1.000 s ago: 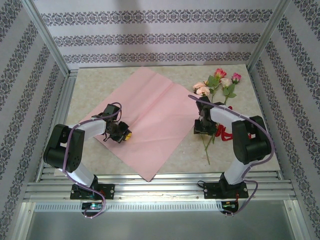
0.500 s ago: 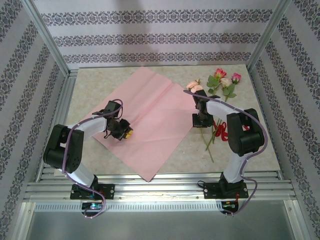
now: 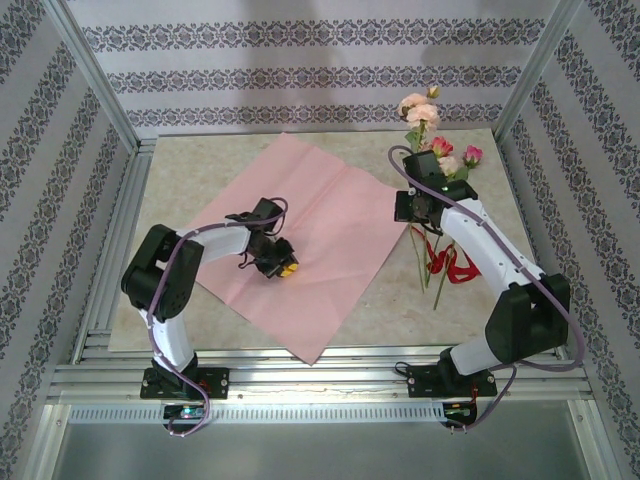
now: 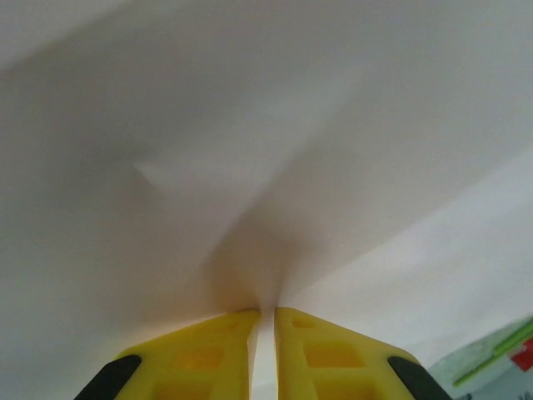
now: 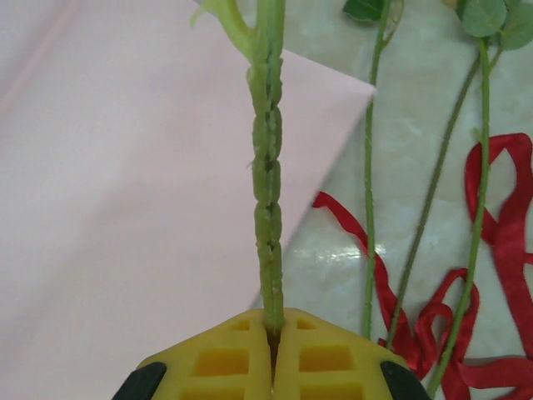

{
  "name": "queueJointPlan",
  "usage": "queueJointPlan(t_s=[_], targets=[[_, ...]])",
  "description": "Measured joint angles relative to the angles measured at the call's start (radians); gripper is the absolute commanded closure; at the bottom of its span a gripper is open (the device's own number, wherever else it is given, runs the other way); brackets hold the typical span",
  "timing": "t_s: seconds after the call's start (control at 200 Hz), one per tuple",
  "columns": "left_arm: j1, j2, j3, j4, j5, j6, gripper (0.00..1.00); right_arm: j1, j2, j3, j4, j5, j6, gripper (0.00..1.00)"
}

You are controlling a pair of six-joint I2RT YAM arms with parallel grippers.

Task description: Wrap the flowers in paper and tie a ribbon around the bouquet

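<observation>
Your left jaws are almost closed, the yellow fingers [image 4: 208,354] pinching a fold of the paper [image 4: 250,150], which tents up into a crease just ahead of them. From above, that pinch sits on the near half of the sheet [image 3: 320,230], which lies pink face up and spread across the worktop [image 3: 190,170]. It reads as a hold meant to anchor or tug the sheet so it is squared up to receive the stems. To the right, at about the same depth, the ribbon [image 3: 452,266] lies in loose red loops on the bare worktop, clear of the paper and untouched, so tying looks a long way off. A little farther out, your right jaws are shut tight on one thick, ridged green stem [image 5: 268,167], gripped low so the heads ride well above the clamp. Below that stem you can see the paper's right corner [image 5: 333,92], so the carry seems aimed at laying this stem on the sheet. Three thinner stems [image 5: 371,192] lie on the worktop beside the ribbon, their pink and magenta heads [image 3: 452,158] resting beyond your right jaws. Farthest back, the lifted peach heads [image 3: 418,108] stand up against the rear wall. You have the flowers split: one stem in hand, the others waiting.
</observation>
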Motion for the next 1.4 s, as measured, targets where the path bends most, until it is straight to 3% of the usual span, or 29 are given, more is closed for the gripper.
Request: queueJointPlan(t_s=[0.26, 0.45, 0.585, 0.689, 0.804, 0.944, 1.094, 1.279, 1.404], targets=[[-0.098, -0.013, -0.05, 0.074, 0.031, 0.013, 0.87, 0.053, 0.054, 0.074, 0.076, -0.185, 0.059, 1.0], [-0.098, -0.069, -0.059, 0.025, -0.028, 0.03, 0.69, 0.203, 0.257, 0.192, 0.175, -0.307, 0.123, 1.0], [-0.087, -0.154, -0.054, -0.043, -0.077, 0.038, 0.74, 0.273, 0.442, 0.292, 0.235, -0.381, 0.197, 1.0], [-0.034, -0.234, -0.068, -0.069, -0.094, 0.042, 0.81, 0.297, 0.565, 0.37, 0.261, -0.423, 0.252, 1.0], [0.08, -0.293, -0.141, -0.064, -0.089, 0.042, 0.89, 0.313, 0.678, 0.468, 0.271, -0.458, 0.299, 1.0], [0.184, -0.246, -0.186, -0.069, -0.078, 0.069, 0.93, 0.328, 0.766, 0.549, 0.275, -0.484, 0.335, 1.0], [0.206, -0.182, -0.181, -0.07, -0.07, 0.114, 0.95, 0.349, 0.85, 0.642, 0.261, -0.509, 0.345, 1.0], [0.206, -0.157, -0.156, -0.071, -0.064, 0.14, 0.95, 0.362, 0.891, 0.671, 0.235, -0.526, 0.364, 0.62], [0.206, -0.157, -0.156, -0.071, -0.063, 0.147, 0.95, 0.351, 0.88, 0.672, 0.217, -0.525, 0.364, 0.47]])
